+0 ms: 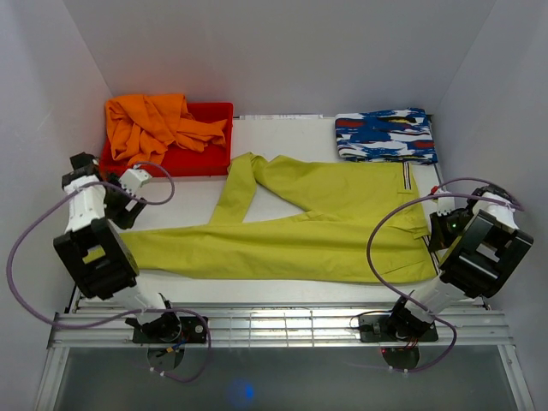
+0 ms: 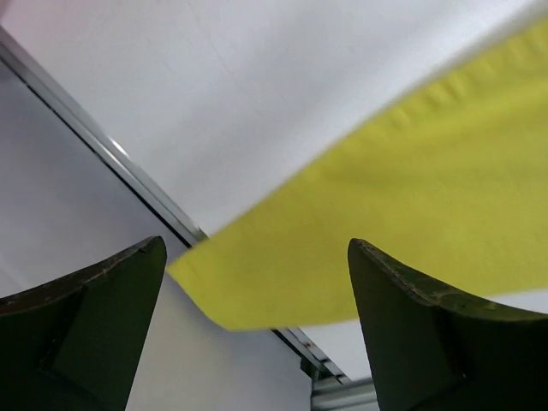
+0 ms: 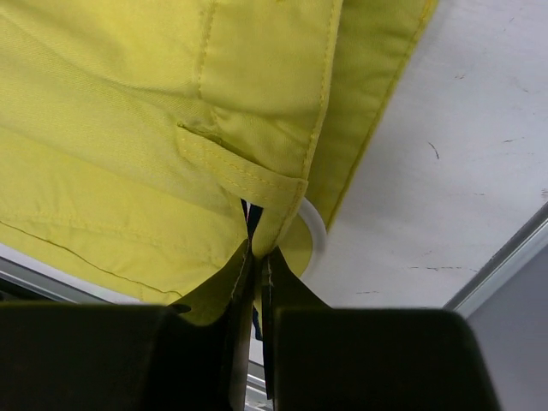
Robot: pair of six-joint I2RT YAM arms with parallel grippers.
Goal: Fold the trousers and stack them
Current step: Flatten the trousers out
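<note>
The yellow-green trousers (image 1: 291, 244) lie spread over the white table. One leg runs flat from left to right; the other bends up toward the back at the left of centre. My left gripper (image 1: 125, 211) hovers just beyond the cuff end of the long leg, open, nothing between its fingers (image 2: 98, 321). In the left wrist view the cuff of the trousers (image 2: 385, 214) lies ahead of the jaws, untouched. My right gripper (image 1: 437, 233) sits at the waist end and is shut on a fold of the trousers (image 3: 171, 128) beside a belt loop (image 3: 248, 180), as my right gripper (image 3: 259, 257) shows up close.
A red bin (image 1: 210, 154) at the back left holds an orange garment (image 1: 150, 124). A folded blue, white and red patterned cloth (image 1: 385, 135) lies at the back right. White walls close in both sides, and a metal rail (image 1: 282, 321) runs along the near edge.
</note>
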